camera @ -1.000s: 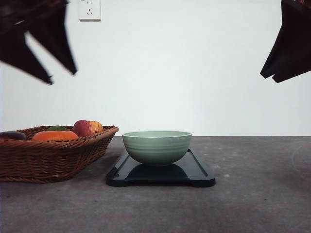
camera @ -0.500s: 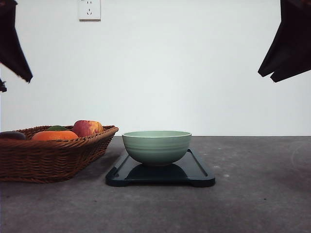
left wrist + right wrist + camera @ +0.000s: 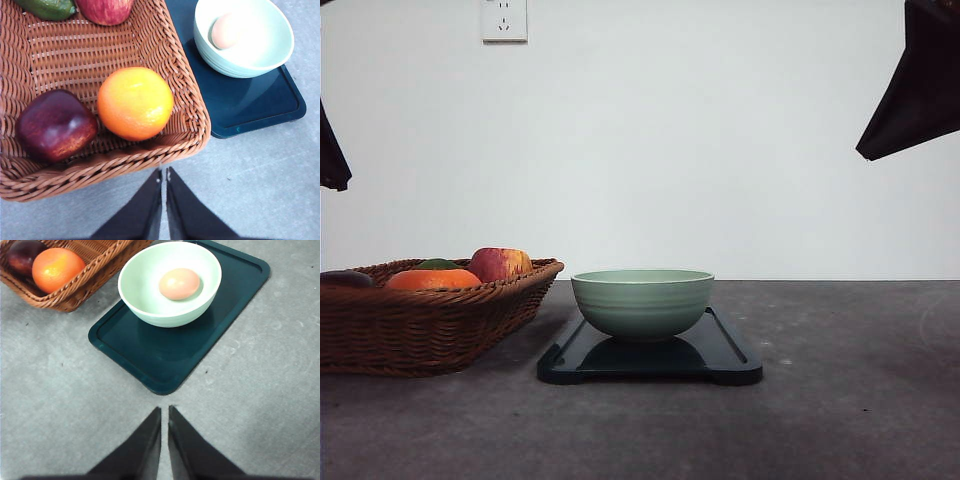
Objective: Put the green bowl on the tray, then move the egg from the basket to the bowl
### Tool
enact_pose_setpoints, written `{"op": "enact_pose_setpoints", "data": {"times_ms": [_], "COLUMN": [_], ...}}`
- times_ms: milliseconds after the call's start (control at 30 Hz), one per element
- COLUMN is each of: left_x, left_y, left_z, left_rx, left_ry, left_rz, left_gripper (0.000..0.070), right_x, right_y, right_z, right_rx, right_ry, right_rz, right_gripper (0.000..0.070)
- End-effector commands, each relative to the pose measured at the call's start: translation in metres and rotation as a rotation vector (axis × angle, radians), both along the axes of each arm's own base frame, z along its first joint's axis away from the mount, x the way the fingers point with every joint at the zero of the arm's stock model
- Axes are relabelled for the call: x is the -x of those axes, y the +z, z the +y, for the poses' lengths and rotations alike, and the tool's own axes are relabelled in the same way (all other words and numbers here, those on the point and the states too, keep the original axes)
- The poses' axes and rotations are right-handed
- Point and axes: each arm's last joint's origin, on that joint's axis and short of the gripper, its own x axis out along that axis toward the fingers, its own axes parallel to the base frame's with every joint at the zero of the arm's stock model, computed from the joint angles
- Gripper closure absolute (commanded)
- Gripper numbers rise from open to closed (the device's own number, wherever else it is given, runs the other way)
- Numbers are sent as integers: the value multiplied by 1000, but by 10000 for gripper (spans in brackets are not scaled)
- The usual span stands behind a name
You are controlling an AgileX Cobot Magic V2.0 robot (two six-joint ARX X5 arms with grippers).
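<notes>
Front camera sits table-level; both wrist cameras overlook the green bowl (image 3: 170, 282).

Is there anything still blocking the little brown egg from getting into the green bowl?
No. The small tan egg already lies inside the pale green ceramic bowl, which sits on the dark rectangular tray.
</notes>
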Motion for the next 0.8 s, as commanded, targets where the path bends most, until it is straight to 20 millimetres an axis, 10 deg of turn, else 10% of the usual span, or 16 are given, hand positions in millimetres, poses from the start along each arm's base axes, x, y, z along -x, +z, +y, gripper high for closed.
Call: {"op": "enact_pose_setpoints", "data": {"times_ms": [0, 767], "left_x": [-1, 45], "left_y": [2, -49], "left_z": [-1, 60], "left_rx": [-3, -33], "left_ry": [-12, 260], "left_rz": [-9, -456], "left_gripper": [700, 700], "right_x": [-1, -1], "right_y": [1, 1], "right_z": [1, 1], "right_rx": [-4, -4], "right_ry": [9, 9], "right_rz": [-9, -10], "right_gripper": [683, 683]}}
